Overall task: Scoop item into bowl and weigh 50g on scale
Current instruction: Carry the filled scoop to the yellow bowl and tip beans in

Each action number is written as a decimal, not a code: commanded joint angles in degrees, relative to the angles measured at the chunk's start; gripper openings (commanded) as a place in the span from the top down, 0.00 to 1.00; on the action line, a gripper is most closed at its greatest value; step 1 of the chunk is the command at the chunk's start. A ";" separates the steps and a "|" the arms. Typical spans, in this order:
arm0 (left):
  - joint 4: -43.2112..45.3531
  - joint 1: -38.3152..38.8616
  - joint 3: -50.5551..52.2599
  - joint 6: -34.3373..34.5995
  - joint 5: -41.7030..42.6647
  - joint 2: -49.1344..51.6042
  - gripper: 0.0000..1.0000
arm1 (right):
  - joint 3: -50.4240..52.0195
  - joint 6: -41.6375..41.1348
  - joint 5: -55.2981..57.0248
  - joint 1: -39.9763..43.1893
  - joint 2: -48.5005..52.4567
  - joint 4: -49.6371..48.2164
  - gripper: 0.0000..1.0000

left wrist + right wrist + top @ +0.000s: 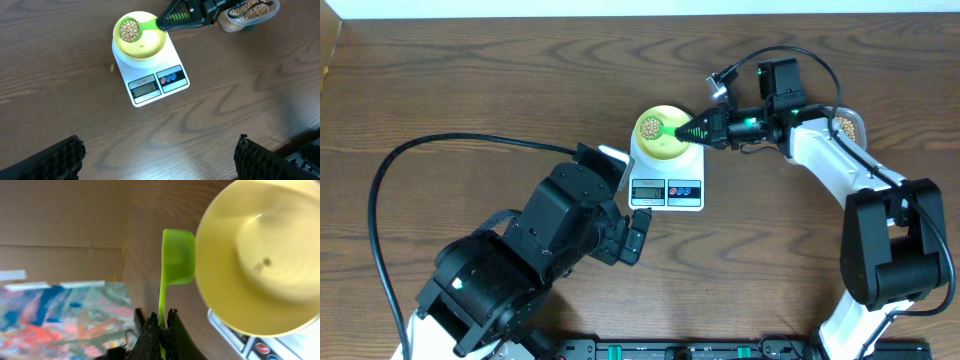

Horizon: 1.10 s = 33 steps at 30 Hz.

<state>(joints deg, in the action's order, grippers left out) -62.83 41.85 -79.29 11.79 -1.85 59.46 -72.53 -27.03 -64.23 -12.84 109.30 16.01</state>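
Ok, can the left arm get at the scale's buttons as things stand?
Probably yes. The scale turns its buttons toward the open left gripper, only table between; the right gripper and scoop hang over the bowl, behind them.

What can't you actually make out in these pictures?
- The scale's reading: digits too small, overhead and left wrist views.
- Clear tub of beans: cut off by the top edge, left wrist view; mostly behind the right arm overhead.
- The bowl's inside: blurred, right wrist view; the loaded scoop covers part elsewhere.
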 commanded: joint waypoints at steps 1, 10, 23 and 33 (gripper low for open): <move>-0.13 0.02 -0.94 -0.74 -0.11 -0.37 0.02 | -0.20 -0.55 5.77 -0.22 0.22 0.17 0.99; -0.13 0.02 -0.94 -0.74 -0.11 -0.37 0.02 | -0.28 0.98 11.32 -0.22 0.22 0.74 0.99; -0.13 0.02 -0.94 -0.74 -0.11 -0.37 0.02 | -15.21 16.39 27.63 -3.80 0.20 25.77 0.99; -0.13 0.02 -0.94 -0.74 -0.11 -0.37 0.02 | -22.80 20.52 36.85 -8.00 0.20 33.64 0.99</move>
<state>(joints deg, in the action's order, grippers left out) -62.83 41.85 -79.29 11.79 -1.85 59.46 -93.71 -9.74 -31.83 -19.88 109.45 48.62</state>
